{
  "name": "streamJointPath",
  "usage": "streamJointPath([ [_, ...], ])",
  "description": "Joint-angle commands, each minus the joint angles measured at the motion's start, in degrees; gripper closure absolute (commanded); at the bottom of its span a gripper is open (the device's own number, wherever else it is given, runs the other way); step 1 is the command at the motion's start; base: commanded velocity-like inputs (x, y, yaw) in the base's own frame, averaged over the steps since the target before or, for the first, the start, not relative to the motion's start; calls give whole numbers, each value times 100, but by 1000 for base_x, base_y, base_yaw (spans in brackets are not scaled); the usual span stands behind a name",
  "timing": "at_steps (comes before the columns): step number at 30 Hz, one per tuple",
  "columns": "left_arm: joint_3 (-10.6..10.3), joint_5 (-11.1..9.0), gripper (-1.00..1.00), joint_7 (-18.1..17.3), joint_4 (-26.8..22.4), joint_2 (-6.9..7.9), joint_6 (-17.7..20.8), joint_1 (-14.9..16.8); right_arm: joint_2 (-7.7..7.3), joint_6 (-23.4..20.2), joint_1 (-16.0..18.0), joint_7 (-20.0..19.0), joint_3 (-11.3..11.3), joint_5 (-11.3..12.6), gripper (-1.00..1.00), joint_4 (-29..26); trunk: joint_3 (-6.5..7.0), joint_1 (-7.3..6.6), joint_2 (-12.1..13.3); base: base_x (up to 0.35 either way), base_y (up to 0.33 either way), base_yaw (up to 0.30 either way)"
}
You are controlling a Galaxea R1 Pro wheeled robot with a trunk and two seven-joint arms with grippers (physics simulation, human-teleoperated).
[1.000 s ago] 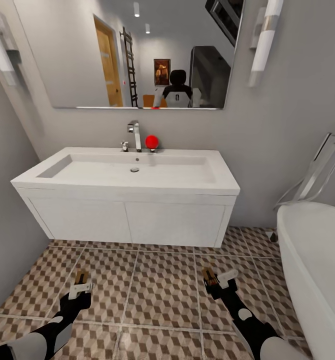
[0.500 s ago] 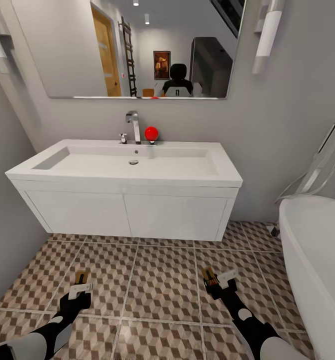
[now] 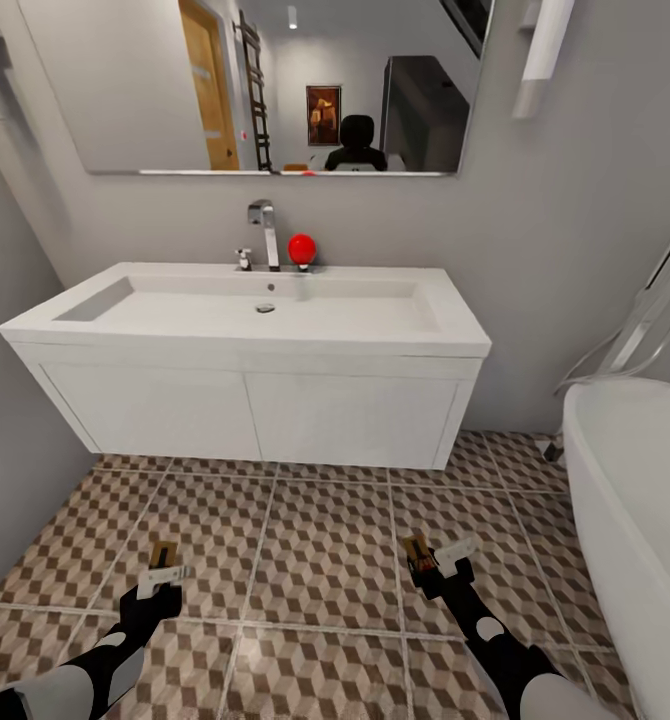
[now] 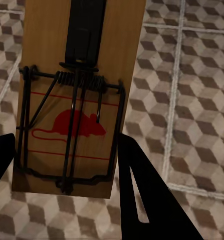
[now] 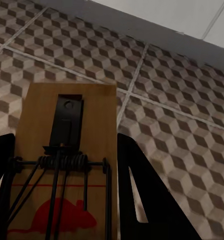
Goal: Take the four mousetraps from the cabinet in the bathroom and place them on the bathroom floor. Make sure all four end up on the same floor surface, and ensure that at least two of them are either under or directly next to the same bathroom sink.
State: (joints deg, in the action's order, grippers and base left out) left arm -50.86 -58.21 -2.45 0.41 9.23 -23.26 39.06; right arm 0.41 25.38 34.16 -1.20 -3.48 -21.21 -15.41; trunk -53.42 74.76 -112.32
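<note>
Though partly jaw-hidden, a mousetrap (image 4: 71, 115) per gripper, edges cropped.

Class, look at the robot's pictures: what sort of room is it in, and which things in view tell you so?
A bathroom, almost certainly. A long white wall-hung sink with a chrome faucet sits under a wide mirror, and the curved rim of a white bathtub stands at the right on the cube-patterned tile floor.

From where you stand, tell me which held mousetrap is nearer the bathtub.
The mousetrap in the right gripper: it hangs over the tiles on the side of the white bathtub. The other mousetrap, in the left gripper, is toward the grey side wall.
</note>
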Motion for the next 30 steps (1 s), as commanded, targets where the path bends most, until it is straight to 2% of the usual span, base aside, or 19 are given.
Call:
streamJointPath([
  [1,-39,-42,100,-1,3,0,-12,3,3,19,3,-29,-38,-15,100,3,-32,22,-43,0,0,0],
  [26,-39,-42,100,-1,3,0,-12,2,3,19,-11,-29,-38,-15,100,3,-717,571,-1046,0,0,0],
  [30,-38,-42,100,-1,-1,0,-12,4,3,19,-20,-29,-38,-15,100,3,-755,571,-1046,0,0,0],
])
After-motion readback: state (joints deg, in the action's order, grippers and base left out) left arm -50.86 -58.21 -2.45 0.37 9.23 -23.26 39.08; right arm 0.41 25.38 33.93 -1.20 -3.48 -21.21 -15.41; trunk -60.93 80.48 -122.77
